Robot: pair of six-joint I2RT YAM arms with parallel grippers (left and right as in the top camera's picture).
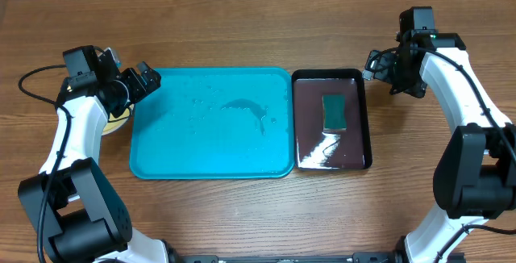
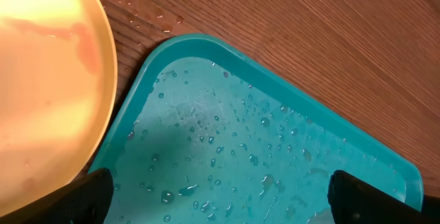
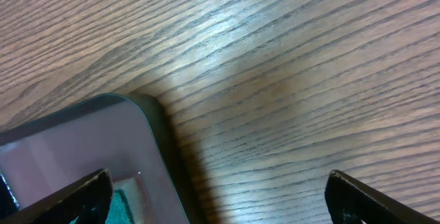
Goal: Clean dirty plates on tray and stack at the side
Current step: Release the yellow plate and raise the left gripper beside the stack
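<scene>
Tray (image 1: 210, 142): wet and carrying no plates; washing looks finished.
Plates (image 1: 115, 123): at the tray's 9 o'clock, yellow on top, set aside as the stack.
Left gripper (image 1: 145, 80): fingers wide, holding nothing, over the tray's 10 o'clock corner.
Right gripper (image 1: 377, 64): fingers wide, holding nothing, at the black tray's (image 1: 310, 110) 1 o'clock; the sponge (image 1: 334, 111) lies inside that tray.

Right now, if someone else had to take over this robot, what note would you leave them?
Left hand: open, empty, at the turquoise tray's far-left corner.
Right hand: open, empty, beside the black tray.
Tray: wet, no plates on it.
Yellow plate: left of the tray; plates under it, if any, hidden.
Green sponge: in the black tray.
Left: faint reddish marks on the yellow plate, perhaps rewipe.
</scene>
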